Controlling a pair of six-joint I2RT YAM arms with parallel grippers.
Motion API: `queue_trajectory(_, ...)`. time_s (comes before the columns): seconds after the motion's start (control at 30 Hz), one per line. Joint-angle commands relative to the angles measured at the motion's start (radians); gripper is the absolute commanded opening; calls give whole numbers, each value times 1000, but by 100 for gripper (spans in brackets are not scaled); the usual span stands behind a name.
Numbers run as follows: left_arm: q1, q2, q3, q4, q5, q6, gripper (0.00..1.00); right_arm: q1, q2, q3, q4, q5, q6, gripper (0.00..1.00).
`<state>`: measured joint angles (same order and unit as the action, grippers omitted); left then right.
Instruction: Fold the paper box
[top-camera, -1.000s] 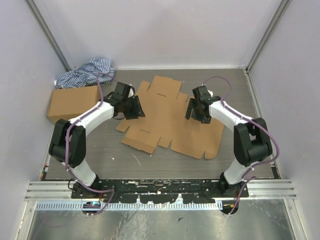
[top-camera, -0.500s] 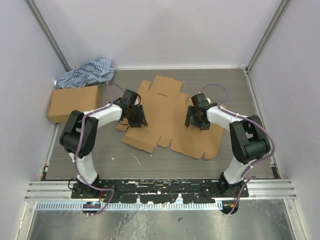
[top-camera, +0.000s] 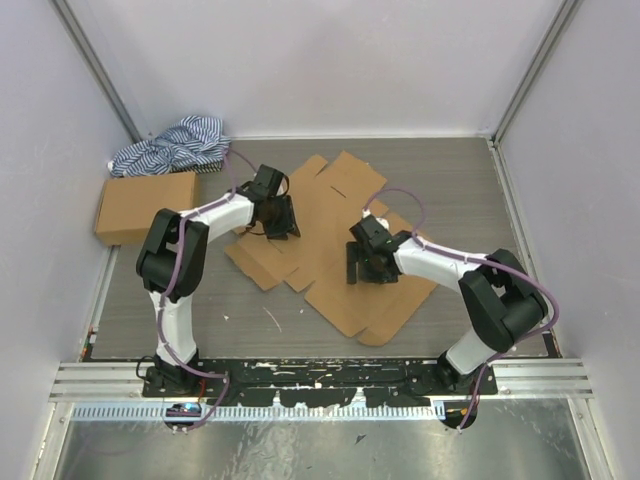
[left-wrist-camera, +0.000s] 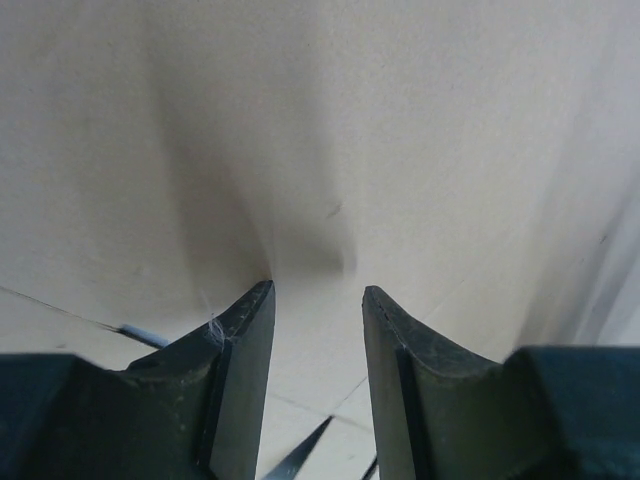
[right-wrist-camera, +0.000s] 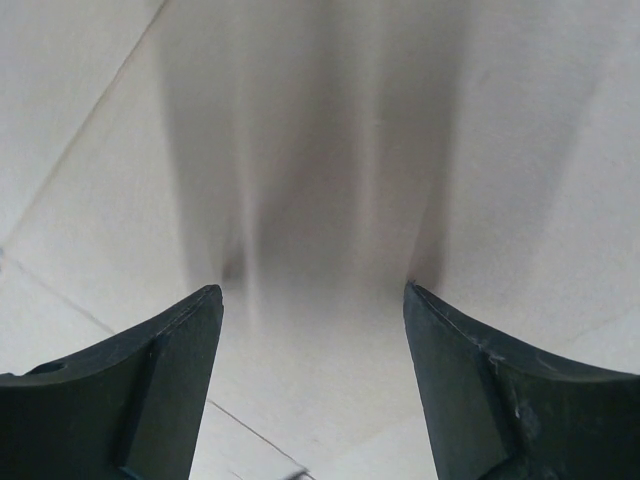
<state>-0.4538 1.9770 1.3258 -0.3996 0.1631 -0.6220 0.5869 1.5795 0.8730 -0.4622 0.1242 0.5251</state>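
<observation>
**A:** Where's the paper box (top-camera: 325, 240)?

**B:** Flat on the desk (top-camera: 450, 190), lying askew at its middle. My left hand (left-wrist-camera: 317, 292) rests on its left panel, narrowly parted. My right hand (right-wrist-camera: 313, 290) is spread wide near the centre. Neither holds anything.

**A:** How will it handle?

**B:** Light, stiff, and likely to slide. I'd lift an edge flap beside a crease. The finished box (top-camera: 145, 205) and striped cloth (top-camera: 172, 145) sit together, far left.

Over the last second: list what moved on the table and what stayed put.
The paper box turned clockwise in the overhead view, its near right corner swinging inward and nearer. The right fingers slid with it toward the middle and nearer; the left fingers shifted slightly right. Both pairs stand open, pressed on the cardboard, grasping nothing. The ready-made cardboard box and the striped cloth stayed.
</observation>
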Motion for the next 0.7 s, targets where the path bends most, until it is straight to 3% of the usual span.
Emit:
queue_trajectory(0.0,-6,62,58,-62,-16,21,48,104,-17,-19,-2,-122,110,78)
queue_trajectory(0.23,18,21,153,-137,-39,67,50,177,-62,15,-2,-187,136,77)
queue_trajectory(0.47,135,-107,177,-175,-129,36,60,179,-133,143,-140,-34,75,78)
queue_trajectory(0.67,234,-103,178,-294,-206,-2,61,169,-149,277,-225,82,8,81)
